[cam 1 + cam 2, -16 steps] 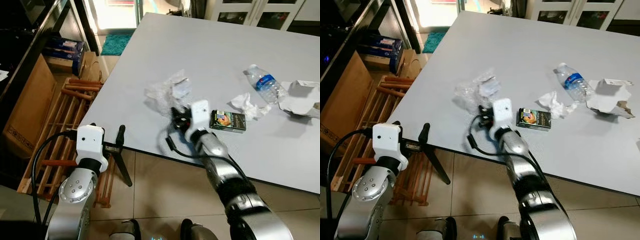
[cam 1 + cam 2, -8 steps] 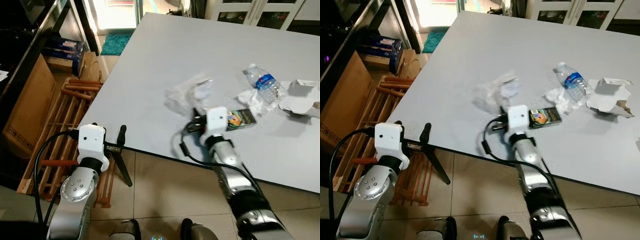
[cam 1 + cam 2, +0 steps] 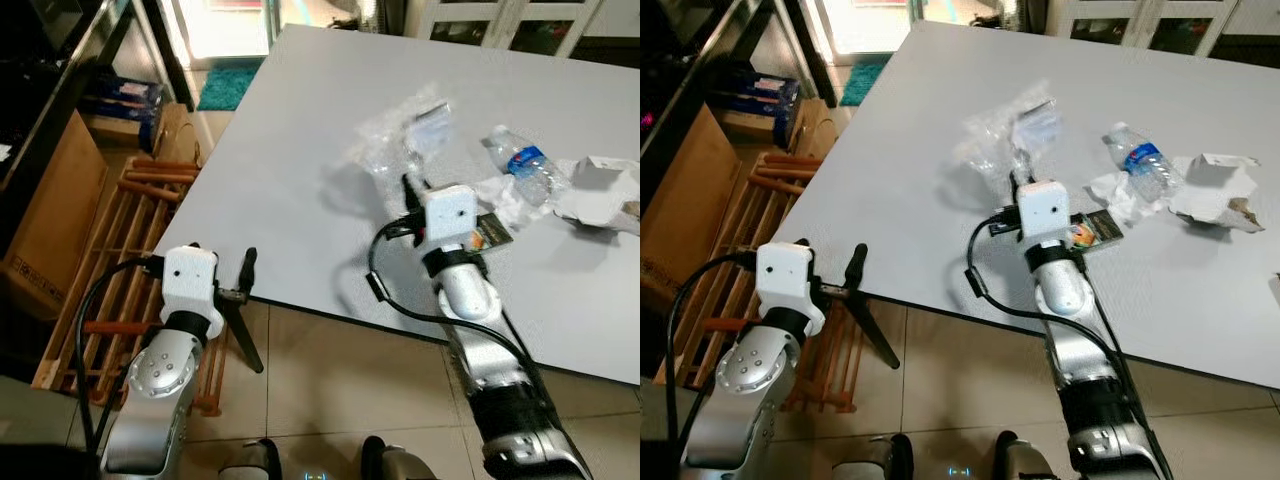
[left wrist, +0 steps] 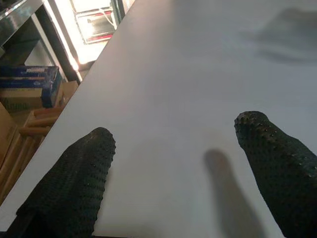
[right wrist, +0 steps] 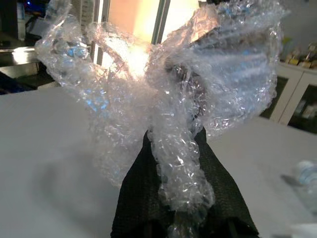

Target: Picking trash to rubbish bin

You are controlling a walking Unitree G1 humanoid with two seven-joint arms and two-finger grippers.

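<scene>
A crumpled sheet of clear bubble wrap (image 3: 405, 135) hangs above the grey table (image 3: 300, 140), held up by my right gripper (image 3: 408, 188), which is shut on its bunched lower end. In the right wrist view the bubble wrap (image 5: 163, 89) fans out above the closed black fingers (image 5: 143, 208). My left gripper (image 3: 243, 300) is open at the table's near left edge, its two fingers (image 4: 74, 183) spread over bare tabletop. More trash lies to the right: a small dark packet (image 3: 492, 230), crumpled tissue (image 3: 503, 195), a plastic bottle (image 3: 525, 165) and a torn white carton (image 3: 605, 190).
A wooden rack (image 3: 130, 240) leans on the floor left of the table, beside a cardboard box (image 3: 50, 210). A teal mat (image 3: 228, 85) lies by a doorway at the back. Tiled floor (image 3: 330, 390) runs below the table's front edge.
My right gripper has lifted the bubble wrap off the table and carried it up and to the right. The left arm has stayed put.
</scene>
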